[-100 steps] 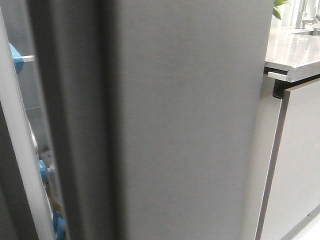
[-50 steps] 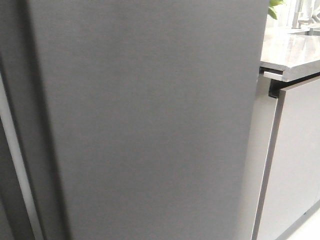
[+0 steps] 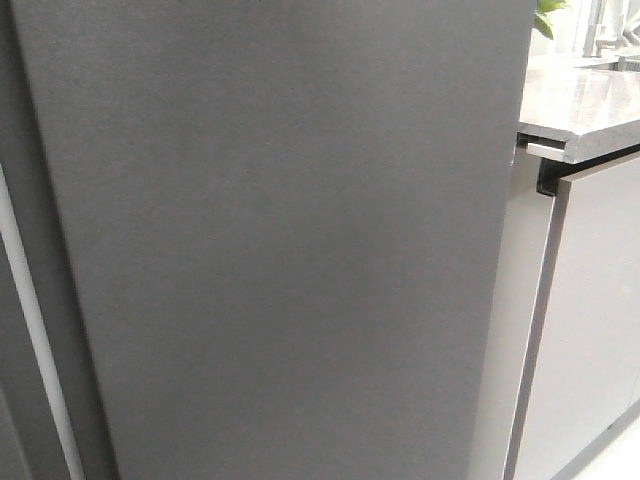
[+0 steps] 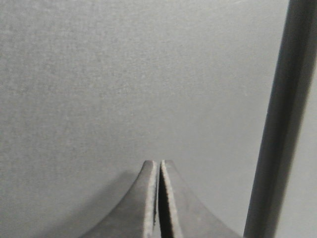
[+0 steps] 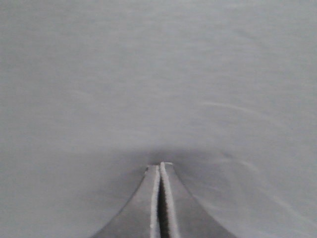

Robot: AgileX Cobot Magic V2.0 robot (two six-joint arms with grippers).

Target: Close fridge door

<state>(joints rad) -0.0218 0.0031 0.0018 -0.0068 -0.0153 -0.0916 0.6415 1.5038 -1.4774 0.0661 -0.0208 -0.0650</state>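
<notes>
Filling most of the front view, the fridge door (image 3: pixel 290 240) shows as a flat, matte dark grey slab with no handle, running from the top edge of the picture to the bottom. Along its left side a narrow pale strip (image 3: pixel 35 340) slants down beside it, with more dark grey surface (image 3: pixel 12 400) beyond that strip at the far left; whether any gap remains there cannot be told. To the right of the door stands a glossy light-grey cabinet door (image 3: pixel 590 330) under a pale stone-look countertop (image 3: pixel 575 105), and a green plant leaf (image 3: pixel 545 20) peeps in at the top right corner. In the left wrist view the left gripper (image 4: pixel 159 166) has its two fingers pressed together with nothing between them, their tips right up against the grey door face (image 4: pixel 124 84); a darker vertical band (image 4: pixel 280 124) runs down the side of that picture. In the right wrist view the right gripper (image 5: pixel 160 167) is likewise closed, only a thin dark slit showing between the pale-edged fingers and nothing held, its tips close against a plain grey surface with a soft shadow pooled around them; actual contact cannot be confirmed for either gripper.
</notes>
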